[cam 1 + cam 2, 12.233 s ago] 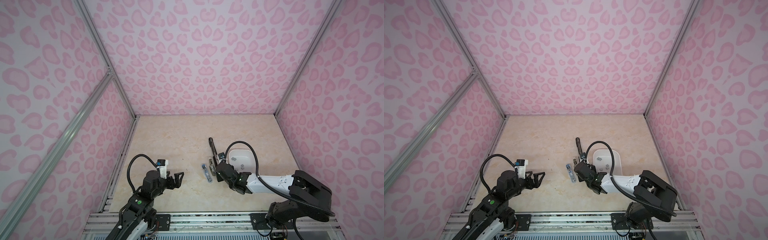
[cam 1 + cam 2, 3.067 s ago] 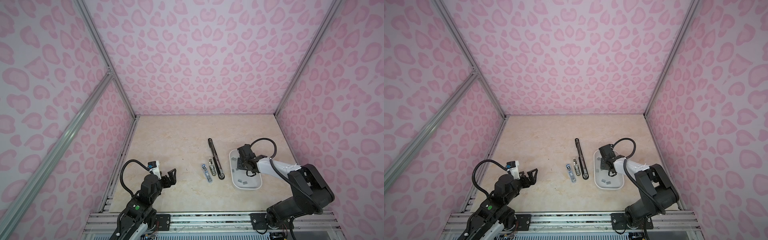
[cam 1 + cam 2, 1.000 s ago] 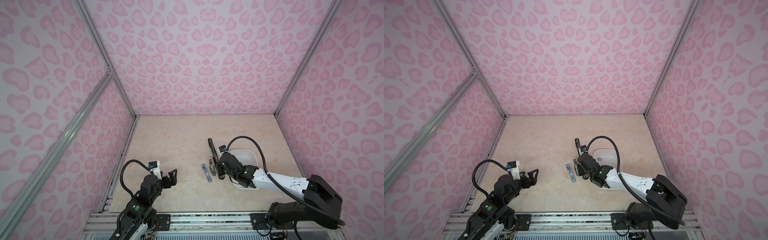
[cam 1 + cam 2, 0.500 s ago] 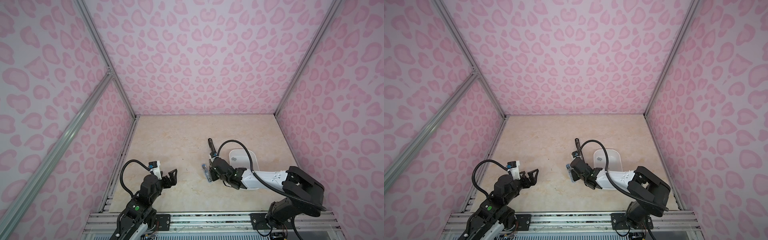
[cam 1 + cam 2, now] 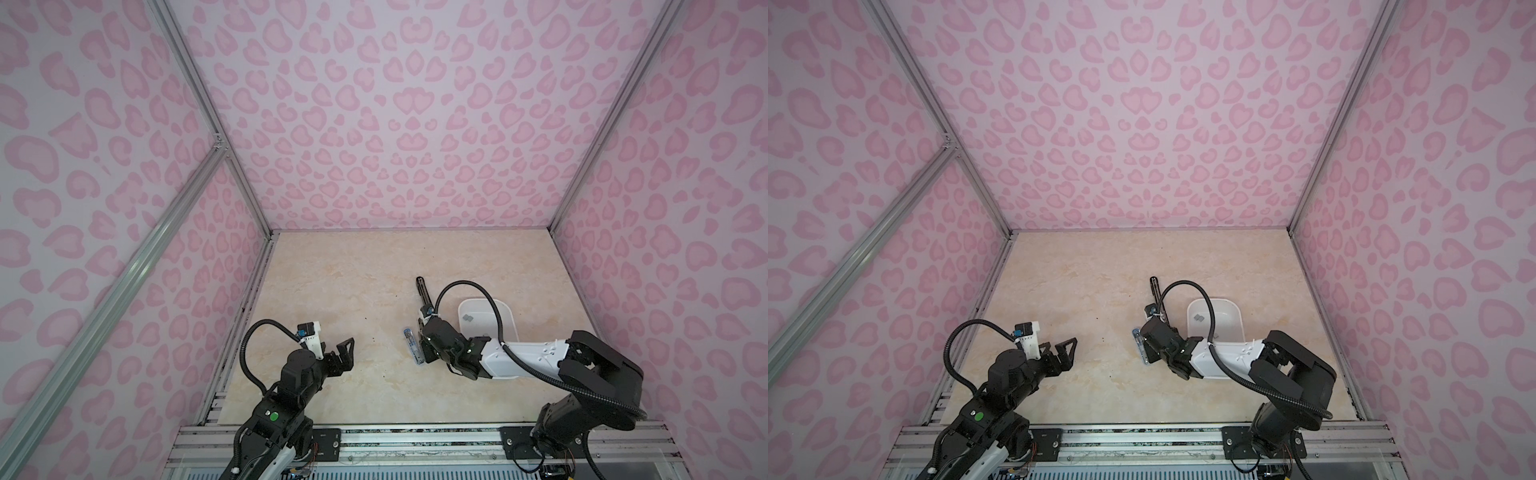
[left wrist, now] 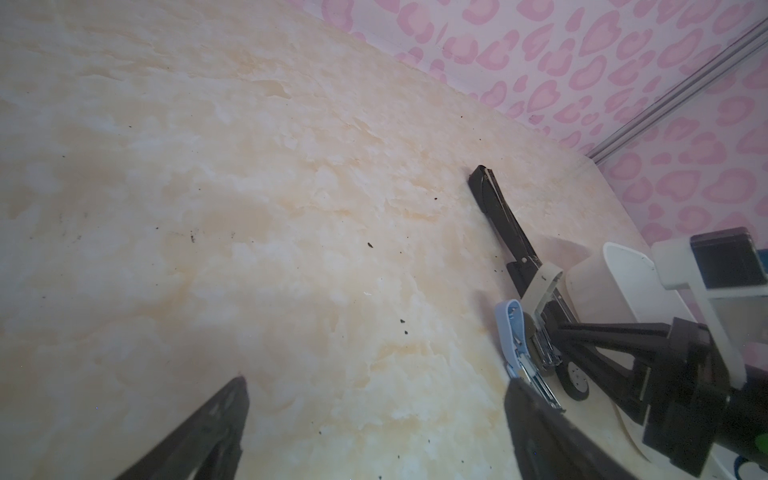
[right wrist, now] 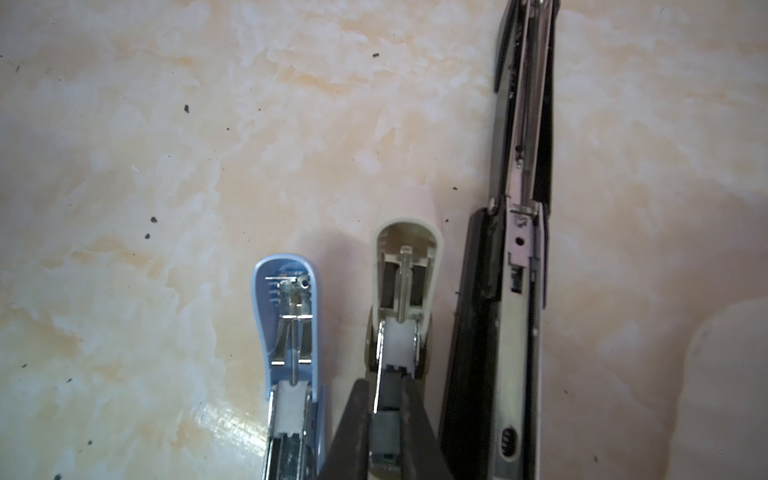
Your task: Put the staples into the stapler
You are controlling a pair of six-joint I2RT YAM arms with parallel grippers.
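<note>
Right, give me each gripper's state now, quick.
left gripper: open, holding nothing.
right gripper: shut on the staple strip, over the beige stapler.

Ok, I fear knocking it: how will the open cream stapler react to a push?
The cream stapler looks small and plastic, so probably light; it may slide on the glossy table. Lying opened flat, it seems unlikely to tip or roll.
</note>
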